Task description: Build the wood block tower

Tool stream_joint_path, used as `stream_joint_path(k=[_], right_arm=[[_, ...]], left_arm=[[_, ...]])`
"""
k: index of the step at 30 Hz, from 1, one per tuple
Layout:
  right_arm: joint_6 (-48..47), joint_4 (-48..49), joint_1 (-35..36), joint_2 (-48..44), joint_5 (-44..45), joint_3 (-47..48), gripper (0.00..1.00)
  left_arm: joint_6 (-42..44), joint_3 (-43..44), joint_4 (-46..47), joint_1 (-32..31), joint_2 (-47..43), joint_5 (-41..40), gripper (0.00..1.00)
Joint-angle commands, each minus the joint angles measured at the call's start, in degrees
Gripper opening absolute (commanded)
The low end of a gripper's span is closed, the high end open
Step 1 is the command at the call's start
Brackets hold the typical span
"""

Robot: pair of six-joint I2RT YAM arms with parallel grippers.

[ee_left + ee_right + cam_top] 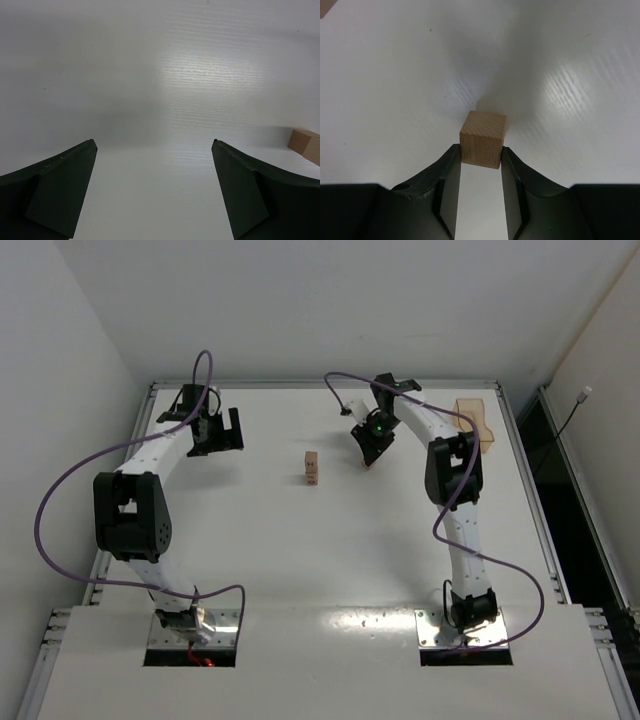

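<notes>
Tower [312,468] of tan wooden cubes stands upright near the middle of the white table [270,540], a narrow column one cube wide, with open surface on every side; the exact number of cubes in it cannot be made out from above.

Just to its right, apart from it, the right gripper [367,460] angles down toward the table with a single wood block [482,138] pinched between its two dark fingers [447,172]. The right wrist view shows the jaws pressed against opposite sides of the cube, its front face and top clear of them. Whether the cube rests on the surface or hangs just above it cannot be told.

A sliver of tan wood [325,6] shows in the top left corner of that same view, cut off by the frame.

To the tower's left and farther off, the left gripper [218,435] hovers with its jaws spread wide and nothing between them [154,142]. A tan wooden corner [306,146] sits at the right edge of its wrist view.

At the table's far right corner, well apart from the tower, lies a translucent orange tray [478,423], partly hidden by the right arm. Purple cables [60,490] loop around both arms.
</notes>
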Motion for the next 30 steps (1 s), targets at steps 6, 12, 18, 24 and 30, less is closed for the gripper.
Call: stream_joint_path(k=[6, 12, 18, 24, 30], right_arm=[[-0.5, -4.3, -0.4, -0.3, -0.9, 2.8, 0.14], [0.0, -2.9, -0.4, 2.6, 1.7, 5.6, 0.17], [0.0, -2.9, -0.4, 4.0, 1.2, 6.1, 0.56], [1.3, 4.2, -1.4, -2.4, -1.2, 0.0, 0.74], [7.9, 25.6, -2.6, -20.4, -4.8, -23.1, 0.74]], left_arm=[[0.7, 0.7, 1.2, 0.4, 0.4, 0.1, 1.0], [0.7, 0.7, 1.2, 0.4, 0.4, 0.1, 1.0], [0.7, 0.7, 1.2, 0.4, 0.4, 0.1, 1.0], [0.7, 0.7, 1.2, 0.4, 0.4, 0.1, 1.0], [0.7, 0.1, 1.2, 0.4, -0.1, -0.4, 1.0]])
